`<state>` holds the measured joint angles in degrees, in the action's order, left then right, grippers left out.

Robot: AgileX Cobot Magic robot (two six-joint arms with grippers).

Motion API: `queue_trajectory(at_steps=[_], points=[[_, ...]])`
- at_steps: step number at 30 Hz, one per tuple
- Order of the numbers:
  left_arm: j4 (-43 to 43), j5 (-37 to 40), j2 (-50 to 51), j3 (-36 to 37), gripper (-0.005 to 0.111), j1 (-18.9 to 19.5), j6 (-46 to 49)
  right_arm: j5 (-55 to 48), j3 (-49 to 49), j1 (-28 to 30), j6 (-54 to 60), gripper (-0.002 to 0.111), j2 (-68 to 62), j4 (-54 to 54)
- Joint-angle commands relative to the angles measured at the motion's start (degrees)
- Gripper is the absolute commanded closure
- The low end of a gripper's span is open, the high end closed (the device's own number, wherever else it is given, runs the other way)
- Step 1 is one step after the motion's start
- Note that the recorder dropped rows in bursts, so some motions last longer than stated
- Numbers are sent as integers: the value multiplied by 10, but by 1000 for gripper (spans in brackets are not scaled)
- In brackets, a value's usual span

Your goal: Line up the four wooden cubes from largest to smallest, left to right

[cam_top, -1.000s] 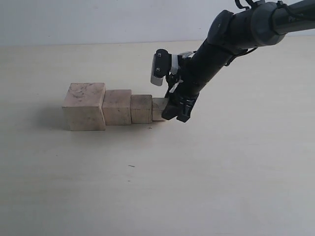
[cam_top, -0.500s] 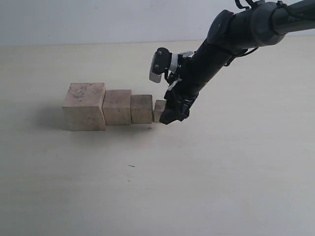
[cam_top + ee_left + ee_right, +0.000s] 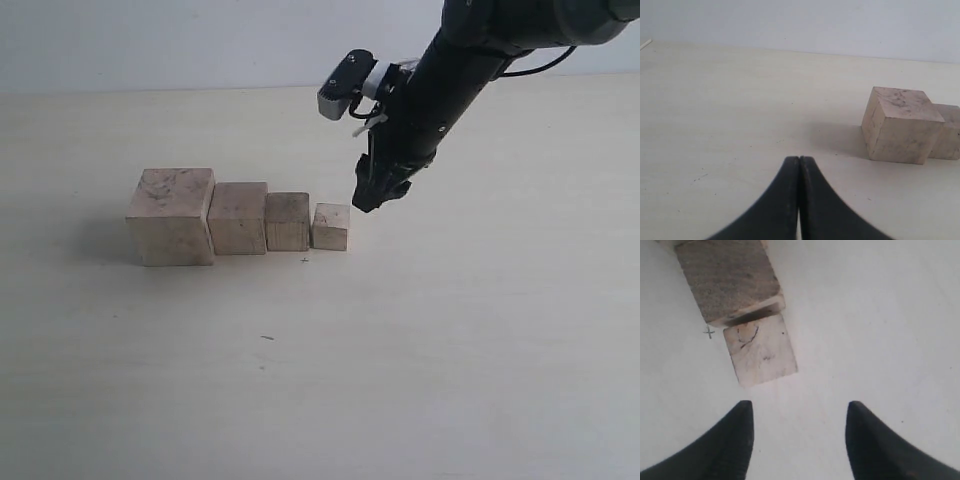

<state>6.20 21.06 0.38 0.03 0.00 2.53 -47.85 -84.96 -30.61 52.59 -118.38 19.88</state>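
**A:** Where do the four wooden cubes stand?

**B:** In one row on the pale bench (image 3: 450,350). From the left of the exterior view come the largest cube (image 3: 171,216), the second cube (image 3: 238,218), the third cube (image 3: 287,221) and the smallest cube (image 3: 331,227), stepping down in size. All sit flat.

**A:** Do they touch?

**B:** The first three stand side against side. Between the third cube and the smallest cube the right wrist view shows a thin dark line. It may be a narrow gap or only shadow; I cannot tell which.

**A:** And the right pincer?

**B:** The right pincer (image 3: 372,195) hangs in the air above and to the right of the smallest cube, apart from it, tips pointing down. Its two black fingers are spread wide, with only bare bench between them.

**A:** The left pincer?

**B:** The left pincer (image 3: 799,159) is apart from the row, on the largest cube's side. Its fingers are pressed together on nothing. Its camera sees the largest cube with the second cube just behind it.

**A:** Anything else?

**B:** A small cross mark (image 3: 305,260) on the bench, just in front of the third cube's right corner.
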Motion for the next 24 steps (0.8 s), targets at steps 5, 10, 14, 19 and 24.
queue_trajectory(at_steps=[5, 10, 14, 19, 24], points=[[-1, -7, -4, 0, 107, 0, 0, -28, -1, 0, -17, 88, -28, -10], [-1, -7, -4, 0, 107, 0, 0, -5, -1, 0, -17, 92, -51, -4], [-1, -7, -4, 0, 107, 0, 0, 2, -1, 0, -17, 92, -65, 7], [-1, -7, -4, 0, 107, 0, 0, 30, -1, 0, -17, 92, -70, 38], [-1, -7, -4, 0, 107, 0, 0, 41, -1, 0, -17, 92, -70, 52]])
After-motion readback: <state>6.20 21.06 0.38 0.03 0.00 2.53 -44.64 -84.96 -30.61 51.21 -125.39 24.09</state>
